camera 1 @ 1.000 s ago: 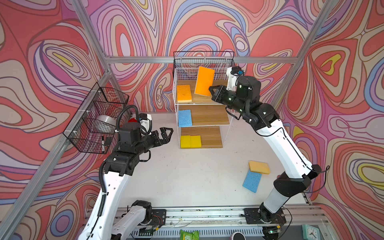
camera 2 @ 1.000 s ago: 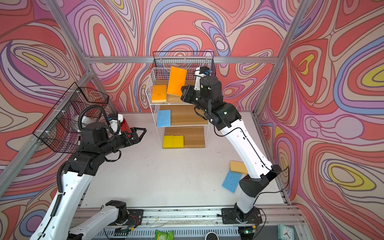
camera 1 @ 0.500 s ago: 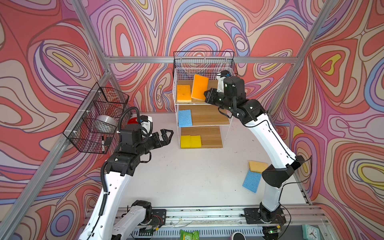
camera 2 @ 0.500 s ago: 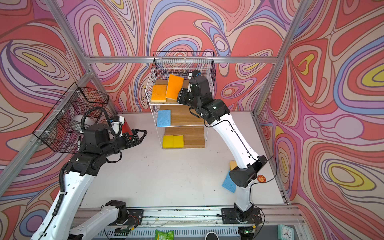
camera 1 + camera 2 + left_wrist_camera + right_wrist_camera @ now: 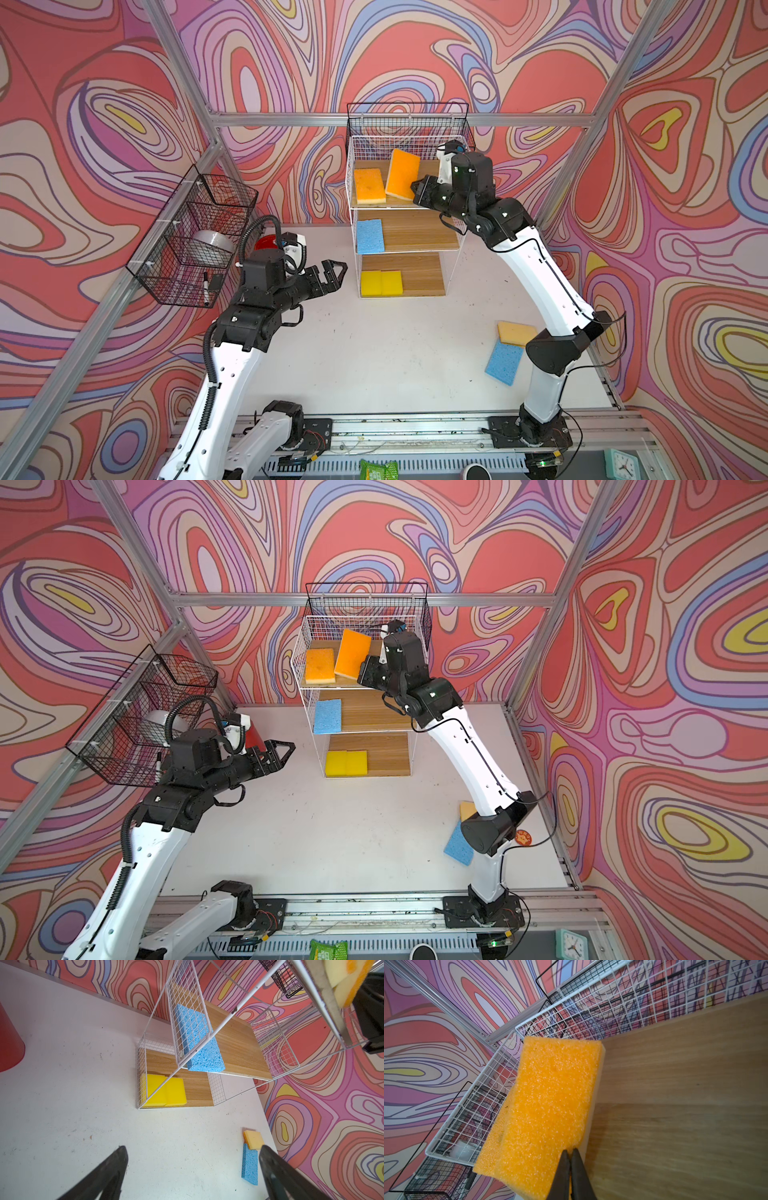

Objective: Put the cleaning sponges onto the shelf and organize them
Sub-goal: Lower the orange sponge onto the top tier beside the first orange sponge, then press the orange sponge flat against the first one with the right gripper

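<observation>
1. The right gripper (image 5: pixel 570 1154) is at the top board of the shelf (image 5: pixel 417 235). Its jaws are pressed together on the near edge of the tilted orange sponge (image 5: pixel 403 173).
2. That sponge leans orange face up, its far end raised off the board toward the shelf's back grid.
3. The flat orange sponge (image 5: pixel 369 186) lies at the left end of the same top board, orange side up. In both top views the tilted one's edge stands over it; whether they touch I cannot tell.
4. The shelved blue sponge (image 5: pixel 370 236) lies flat at the left end of the shelf's middle board.
5. The two yellow sponges (image 5: pixel 381 283) lie side by side, touching, at the left end of the shelf's bottom board.
6. On the table (image 5: pixel 374 353), well apart from the shelf to its front right, the loose blue sponge (image 5: pixel 504 362) lies flat. The pale-topped sponge (image 5: pixel 515 332) overlaps the end of it nearer the shelf.
7. The left gripper (image 5: pixel 338 276) hovers just left of the shelf's bottom tier, clear of the wire, pointing toward the shelf, with its jaws wide apart and nothing between them
</observation>
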Controlling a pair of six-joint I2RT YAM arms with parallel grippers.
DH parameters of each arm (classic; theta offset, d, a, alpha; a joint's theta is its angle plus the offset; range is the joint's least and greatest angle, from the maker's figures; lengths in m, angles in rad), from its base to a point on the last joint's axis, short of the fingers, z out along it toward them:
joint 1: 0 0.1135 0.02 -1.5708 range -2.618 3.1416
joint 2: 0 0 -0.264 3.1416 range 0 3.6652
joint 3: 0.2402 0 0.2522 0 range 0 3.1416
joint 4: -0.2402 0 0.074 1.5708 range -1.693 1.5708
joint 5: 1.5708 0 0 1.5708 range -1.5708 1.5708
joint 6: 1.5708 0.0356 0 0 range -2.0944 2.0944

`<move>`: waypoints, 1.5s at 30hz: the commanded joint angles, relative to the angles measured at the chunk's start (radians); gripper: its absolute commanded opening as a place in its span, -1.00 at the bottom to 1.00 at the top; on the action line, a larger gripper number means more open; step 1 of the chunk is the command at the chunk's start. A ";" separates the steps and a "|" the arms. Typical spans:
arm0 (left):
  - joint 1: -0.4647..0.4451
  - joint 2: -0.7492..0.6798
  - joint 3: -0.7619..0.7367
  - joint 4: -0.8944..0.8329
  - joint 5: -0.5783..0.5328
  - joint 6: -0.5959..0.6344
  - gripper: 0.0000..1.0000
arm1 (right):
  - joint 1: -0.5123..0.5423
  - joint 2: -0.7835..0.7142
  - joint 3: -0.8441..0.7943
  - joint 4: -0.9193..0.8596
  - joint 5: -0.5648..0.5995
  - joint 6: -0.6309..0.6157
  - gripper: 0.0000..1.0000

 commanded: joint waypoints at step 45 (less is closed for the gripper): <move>0.009 -0.035 -0.032 0.008 0.005 0.000 0.99 | -0.001 0.120 0.195 -0.137 -0.128 0.000 -1.00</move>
